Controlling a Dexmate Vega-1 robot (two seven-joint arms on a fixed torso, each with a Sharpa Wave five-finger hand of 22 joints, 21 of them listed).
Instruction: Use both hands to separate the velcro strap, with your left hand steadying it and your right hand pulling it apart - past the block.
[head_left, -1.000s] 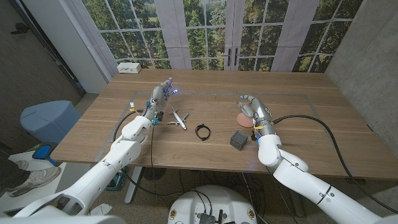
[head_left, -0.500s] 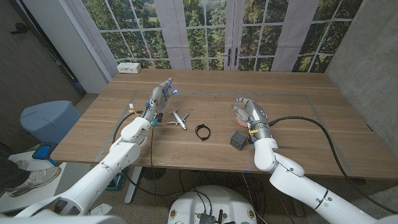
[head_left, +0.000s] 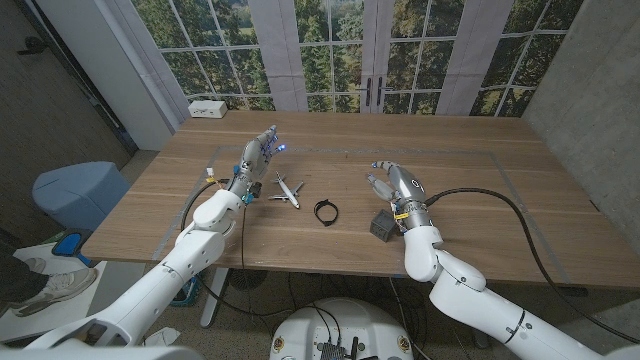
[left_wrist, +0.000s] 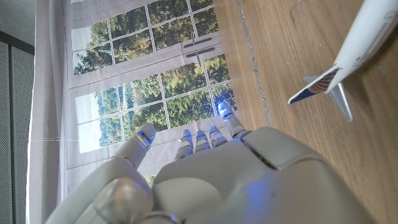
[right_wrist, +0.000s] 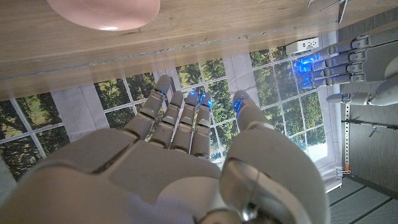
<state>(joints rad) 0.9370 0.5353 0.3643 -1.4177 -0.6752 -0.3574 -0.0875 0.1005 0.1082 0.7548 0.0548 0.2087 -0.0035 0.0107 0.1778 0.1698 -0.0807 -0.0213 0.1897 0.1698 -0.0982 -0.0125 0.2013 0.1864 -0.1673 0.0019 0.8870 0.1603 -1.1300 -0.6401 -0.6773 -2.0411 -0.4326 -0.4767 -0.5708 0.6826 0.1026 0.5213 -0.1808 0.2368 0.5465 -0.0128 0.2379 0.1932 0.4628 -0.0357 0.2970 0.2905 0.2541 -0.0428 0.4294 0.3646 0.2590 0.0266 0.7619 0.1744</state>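
Vs. a sec ago, we see the right hand (head_left: 392, 186) has swung toward the table's middle; it was over the pink object then, and now sits past the block (head_left: 384, 224), nearer the strap. Left hand (head_left: 256, 156), strap, plane and block are all where they were. No containers on the table that we can make out.

Nearest the robot: the dark grey block, close to the front edge, just beside the right wrist. Next out, the velcro strap (head_left: 325, 211), a small black loop lying on the wood approx mid-table, between the two hands and touching neither. Right-hand fingers are a short way to its right and a bit farther back; fingers apart, lightly curved, holding nothing. In the right wrist view they (right_wrist: 180, 118) reach out bare, w/ the pink rounded object (right_wrist: 104, 11) on the wood beyond.

Toy plane (head_left: 287, 190) lies left of the strap, near the left hand. That hand is raised beside it, fingers extended and spread, empty; fingertips (left_wrist: 222, 112) glow blue. A white box (head_left: 208, 108) sits at the far left corner.
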